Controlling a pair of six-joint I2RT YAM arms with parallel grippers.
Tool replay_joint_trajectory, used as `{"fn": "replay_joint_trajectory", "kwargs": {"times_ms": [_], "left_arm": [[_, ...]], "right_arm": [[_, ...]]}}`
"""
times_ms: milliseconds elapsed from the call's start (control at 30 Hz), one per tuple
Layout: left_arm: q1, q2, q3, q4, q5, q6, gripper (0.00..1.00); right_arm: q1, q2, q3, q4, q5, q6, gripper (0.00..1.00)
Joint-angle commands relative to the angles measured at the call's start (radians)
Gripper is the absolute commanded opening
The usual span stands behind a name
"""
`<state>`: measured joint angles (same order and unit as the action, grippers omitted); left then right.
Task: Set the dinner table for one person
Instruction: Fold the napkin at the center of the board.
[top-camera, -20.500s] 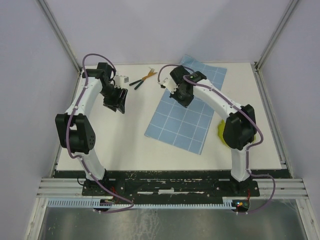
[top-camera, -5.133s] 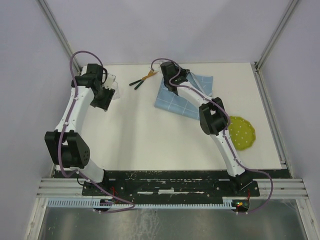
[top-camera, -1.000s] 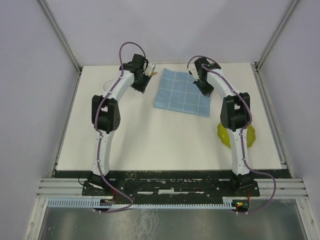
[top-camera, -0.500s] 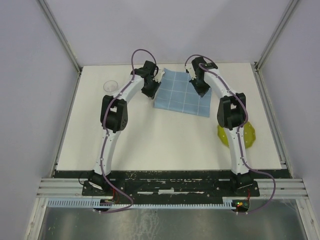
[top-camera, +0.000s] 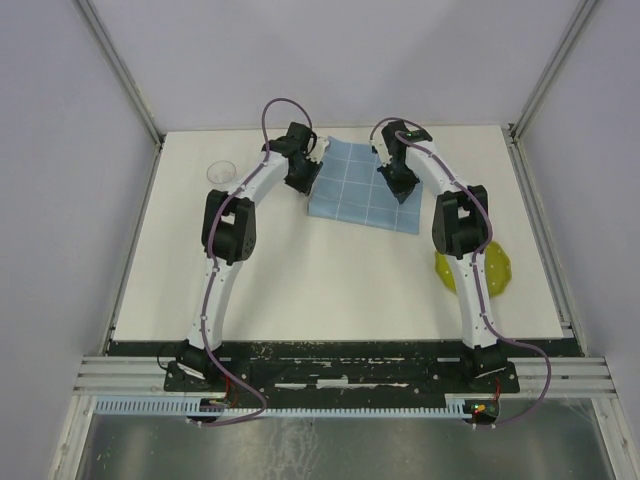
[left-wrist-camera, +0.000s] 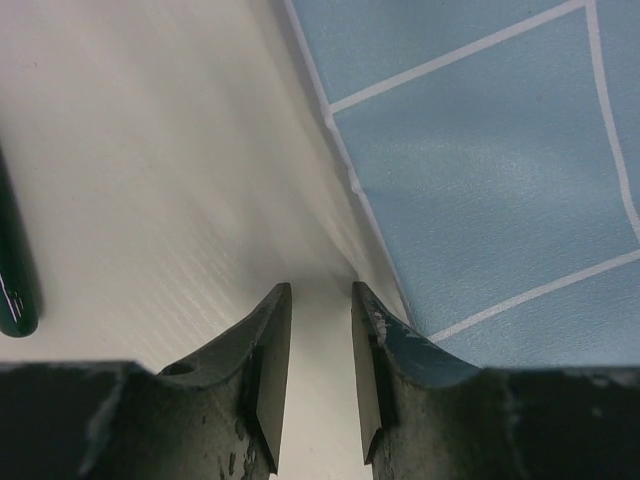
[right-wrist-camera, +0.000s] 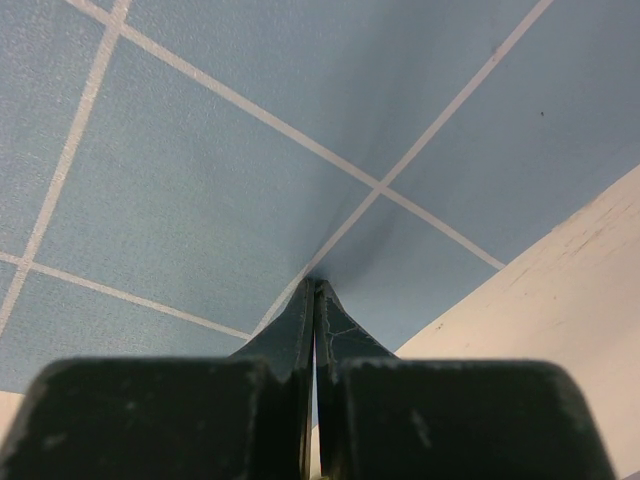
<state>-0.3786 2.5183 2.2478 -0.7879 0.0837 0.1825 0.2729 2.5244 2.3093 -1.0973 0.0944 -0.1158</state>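
Seen from above, the large off-white, matte, rectangular dinner table (top-camera: 300, 270) fills the space in front of me. A light-blue fabric cloth with a white grid (top-camera: 362, 188) lies flat at its far middle. Both my arms reach out to that cloth.

My left gripper (top-camera: 303, 182) sits low over the table, just at the cloth's left edge. In its wrist view my left gripper (left-wrist-camera: 319, 300) is slightly parted, with bare table showing between the fingers and nothing held. Its right finger overlaps the cloth's (left-wrist-camera: 480, 170) edge. A dark green, glossy rounded end (left-wrist-camera: 14, 285) lies on the table to the left.

My right gripper (top-camera: 400, 188) is on the cloth's right part. Up close, my right gripper (right-wrist-camera: 315, 290) is fully closed, its tips resting on the flat cloth (right-wrist-camera: 230, 180).

A small clear round glass dish (top-camera: 221, 171) stands far left. A yellow-green round plate (top-camera: 497, 275) lies beside my right arm, partly hidden.
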Motion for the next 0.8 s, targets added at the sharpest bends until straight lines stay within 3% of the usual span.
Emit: {"fn": "replay_joint_trajectory", "kwargs": {"times_ms": [0,333,767], "left_arm": [[-0.014,-0.003,-0.071,-0.022,0.017,-0.047,0.37],[-0.017,-0.186,-0.302,-0.114,0.046,-0.090,0.33],[-0.022,-0.410,-0.329,-0.129,-0.111,-0.064,0.31]], "right_arm": [[0.007,-0.013,-0.026,-0.032,-0.002,0.019,0.02],[0.015,-0.008,-0.054,-0.066,-0.022,0.013,0.02],[0.060,-0.157,-0.122,-0.020,-0.073,-0.079,0.02]]}}
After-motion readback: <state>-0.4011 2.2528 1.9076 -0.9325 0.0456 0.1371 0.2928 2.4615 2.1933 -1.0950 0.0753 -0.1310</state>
